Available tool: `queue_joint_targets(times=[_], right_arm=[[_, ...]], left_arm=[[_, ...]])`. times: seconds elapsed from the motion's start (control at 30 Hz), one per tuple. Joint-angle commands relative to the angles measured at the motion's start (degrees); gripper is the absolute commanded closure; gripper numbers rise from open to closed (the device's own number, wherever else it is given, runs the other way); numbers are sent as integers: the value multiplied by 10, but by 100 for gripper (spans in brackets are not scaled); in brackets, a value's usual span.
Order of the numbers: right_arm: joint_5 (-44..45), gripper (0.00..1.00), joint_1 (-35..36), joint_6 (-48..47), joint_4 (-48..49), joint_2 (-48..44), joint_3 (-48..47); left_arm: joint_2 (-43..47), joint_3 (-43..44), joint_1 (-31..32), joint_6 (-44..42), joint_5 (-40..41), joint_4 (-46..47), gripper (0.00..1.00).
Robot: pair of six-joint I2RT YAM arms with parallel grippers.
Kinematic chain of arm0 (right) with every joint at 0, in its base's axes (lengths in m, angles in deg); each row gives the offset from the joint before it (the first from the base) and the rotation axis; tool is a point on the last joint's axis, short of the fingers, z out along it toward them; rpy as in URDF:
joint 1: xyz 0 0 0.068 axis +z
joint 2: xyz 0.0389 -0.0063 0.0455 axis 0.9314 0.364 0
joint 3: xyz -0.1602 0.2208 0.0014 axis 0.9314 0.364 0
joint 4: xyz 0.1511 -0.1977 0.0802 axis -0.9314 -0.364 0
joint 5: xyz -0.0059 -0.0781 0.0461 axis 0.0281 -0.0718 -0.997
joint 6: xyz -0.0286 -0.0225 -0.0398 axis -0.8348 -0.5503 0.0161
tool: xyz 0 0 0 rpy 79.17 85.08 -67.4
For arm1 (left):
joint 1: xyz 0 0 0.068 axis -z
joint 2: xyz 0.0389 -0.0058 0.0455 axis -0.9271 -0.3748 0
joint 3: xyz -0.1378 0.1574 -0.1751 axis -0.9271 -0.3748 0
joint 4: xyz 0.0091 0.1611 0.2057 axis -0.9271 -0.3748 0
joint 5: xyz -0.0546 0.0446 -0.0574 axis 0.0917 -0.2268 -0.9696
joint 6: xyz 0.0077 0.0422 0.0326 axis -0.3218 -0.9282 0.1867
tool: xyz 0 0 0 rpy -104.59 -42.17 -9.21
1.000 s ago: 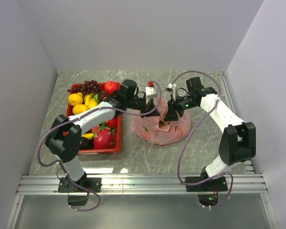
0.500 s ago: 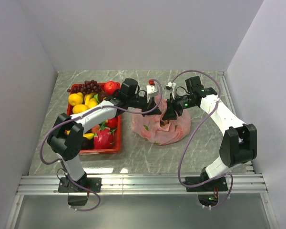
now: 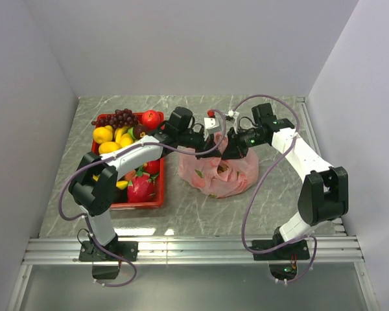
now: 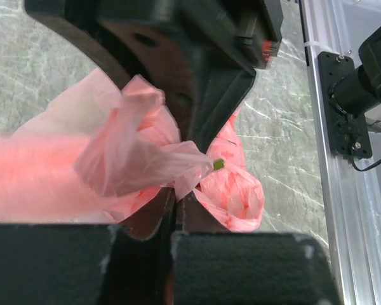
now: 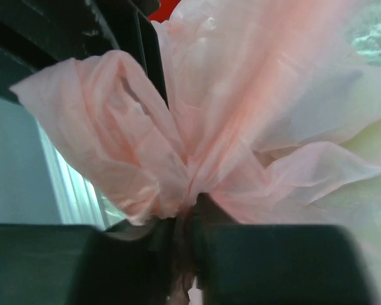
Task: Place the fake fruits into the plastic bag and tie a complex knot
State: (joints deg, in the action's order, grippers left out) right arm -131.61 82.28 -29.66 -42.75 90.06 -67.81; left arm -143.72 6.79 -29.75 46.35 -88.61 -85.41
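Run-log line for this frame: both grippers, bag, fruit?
phase: knot tying | left gripper: shut on plastic bag film | right gripper: shut on bag film | bag mouth: gathered | fake fruits: several in red tray

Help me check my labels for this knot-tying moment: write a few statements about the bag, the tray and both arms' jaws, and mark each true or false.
1. The plastic bag lies beside the red tray, not in it. True.
2. The red tray holds nothing. False: fruits lie in it, among them purple grapes and a pink dragon fruit.
3. The left jaws are shut on a fold of the bag's pink film. True.
4. The right jaws hang wide open, clear of the bag. False: they are closed on a gathered bunch of the film.
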Motion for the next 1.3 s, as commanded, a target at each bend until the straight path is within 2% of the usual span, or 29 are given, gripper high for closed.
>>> queue_joint_targets(times=[0.0,0.03,0.17,0.23,0.3,0.4,0.67,0.73,0.77,0.8,0.87,0.9,0.97,1.0,1.1,1.13,1.2,1.27], right_arm=[[-16,94,5,10,20,3,-22],[-15,100,4,10,21,2,-21],[-14,100,4,4,21,-3,-12],[-16,100,3,2,19,-4,-9],[-17,100,4,-5,15,-5,-8],[-22,100,5,-16,3,-6,-7],[-26,100,4,-35,-11,-8,-7],[-27,100,4,-39,-16,-9,-9],[-30,100,4,-42,-19,-10,-11],[-32,100,4,-45,-25,-10,-12],[-39,100,4,-62,-37,-10,-17],[-51,93,5,-74,-64,-6,-22],[-62,79,7,-113,-104,6,-44],[-63,65,10,-113,-122,12,-50],[-63,50,9,-117,-144,28,-68],[-63,48,10,-118,-145,31,-70],[-64,35,9,-120,-146,31,-74],[-64,30,10,-113,-143,31,-74]], left_arm=[[3,26,8,-9,8,-7,95],[6,28,7,-7,14,-9,91],[37,11,0,-9,30,-24,72],[66,-14,-5,-17,32,-29,59],[87,-26,-9,-34,34,-50,53],[108,-35,-11,-21,43,-59,51],[113,-35,-11,-15,59,-73,49],[111,-31,-11,-25,57,-85,52],[109,-30,-11,-28,54,-85,55],[109,-29,-11,-29,49,-83,68],[101,-25,-11,-28,42,-74,83],[98,-24,-11,-22,46,-63,93],[86,-16,-10,-7,50,-32,100],[80,-12,-8,0,53,-23,100],[56,8,-4,15,61,-2,100],[51,12,-3,17,64,2,100],[40,22,4,17,66,7,100],[35,24,12,16,74,12,100]])
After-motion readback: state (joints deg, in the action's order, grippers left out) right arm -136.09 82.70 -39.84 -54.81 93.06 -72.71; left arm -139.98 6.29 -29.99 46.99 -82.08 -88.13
